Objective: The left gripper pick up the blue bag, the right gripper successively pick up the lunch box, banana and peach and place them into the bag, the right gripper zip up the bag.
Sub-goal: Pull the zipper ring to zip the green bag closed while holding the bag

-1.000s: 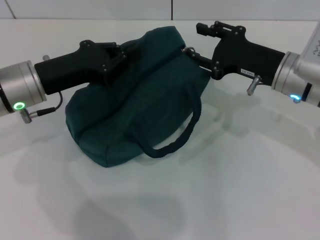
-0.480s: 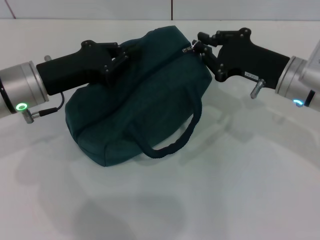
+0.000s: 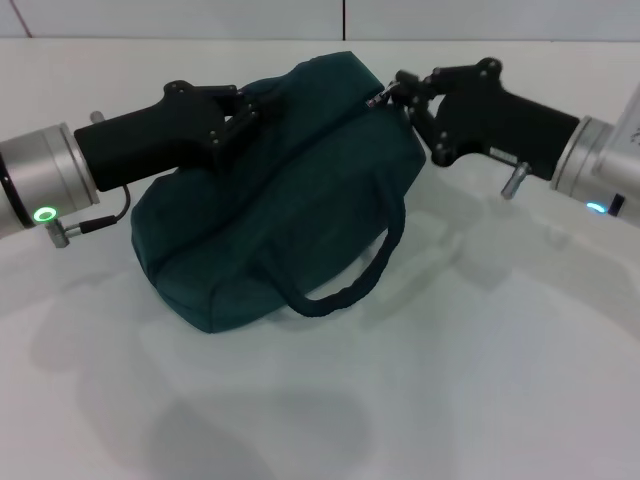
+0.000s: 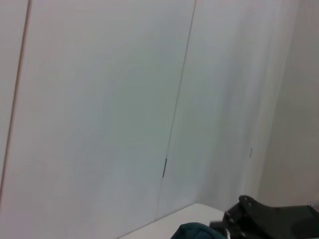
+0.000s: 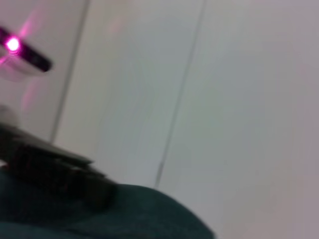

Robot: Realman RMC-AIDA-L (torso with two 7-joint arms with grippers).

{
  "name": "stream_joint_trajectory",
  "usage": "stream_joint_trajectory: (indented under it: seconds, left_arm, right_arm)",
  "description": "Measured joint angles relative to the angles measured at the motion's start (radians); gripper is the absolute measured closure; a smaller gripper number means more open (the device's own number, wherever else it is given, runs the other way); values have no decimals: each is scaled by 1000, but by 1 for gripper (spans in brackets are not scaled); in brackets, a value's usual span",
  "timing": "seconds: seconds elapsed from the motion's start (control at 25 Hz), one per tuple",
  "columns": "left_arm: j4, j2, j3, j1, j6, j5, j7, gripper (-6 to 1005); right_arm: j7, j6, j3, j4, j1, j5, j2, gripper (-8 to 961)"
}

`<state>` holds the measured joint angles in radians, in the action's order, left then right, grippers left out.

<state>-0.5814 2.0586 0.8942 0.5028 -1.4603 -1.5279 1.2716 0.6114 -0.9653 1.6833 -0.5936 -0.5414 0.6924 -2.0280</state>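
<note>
Item: blue bag (image 3: 280, 210) slumped on the desk (image 3: 480, 380), my left gripper (image 3: 238, 112) with jaws pinched on its far-left top edge, right gripper (image 3: 405, 95) jaws nipping the zipper pull (image 3: 380, 98); risk I judge: pull slips free, or fabric bunches and jams.

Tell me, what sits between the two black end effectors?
In the head view, only the blue bag lies between the left end effector and the right end effector.
</note>
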Motion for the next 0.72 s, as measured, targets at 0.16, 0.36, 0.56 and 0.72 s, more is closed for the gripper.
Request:
stream_joint_trajectory:
  seconds: [0.16, 0.36, 0.56, 0.72]
  left_arm:
    - [0, 1, -1, -1, -1, 1, -6, 956]
    - [3, 2, -4, -3, -9, 19, -8, 957]
    - [5, 1, -5, -3, -11, 43, 3, 958]
    - [5, -4, -5, 2, -12, 58, 32, 959]
  right_arm:
    - [-27, 6, 0, 22, 5, -70, 1, 912]
    - [-29, 7, -14, 68, -3, -108, 5, 913]
    - [-29, 26, -68, 128, -16, -110, 6, 913]
    - [-24, 47, -84, 154, -29, -111, 11, 913]
